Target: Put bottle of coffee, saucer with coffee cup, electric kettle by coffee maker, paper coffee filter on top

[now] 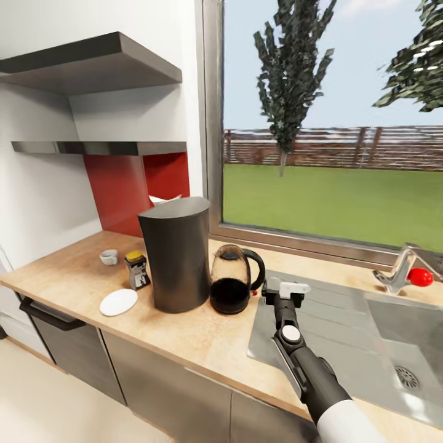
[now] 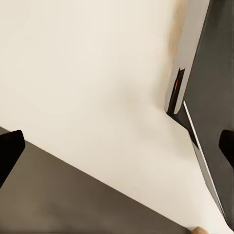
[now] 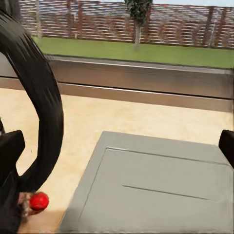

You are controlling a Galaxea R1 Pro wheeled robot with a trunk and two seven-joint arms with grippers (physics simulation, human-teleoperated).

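Right, on my surface (image 1: 203, 344) the coffee maker (image 1: 176, 253) stands touching the electric kettle (image 1: 234, 280); saucer (image 1: 118, 302), bottle of coffee (image 1: 136, 269) and coffee cup (image 1: 109, 257) sit just beside it. My right gripper (image 1: 284, 294) is spread beside the kettle handle, the left gripper (image 2: 117, 146) spread too.

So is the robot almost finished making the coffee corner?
Mostly. The coffee bottle, saucer and kettle sit beside the coffee maker. The open right end effector is beside the kettle handle. Left: the cup isn't on the saucer; the filter isn't clearly on top.
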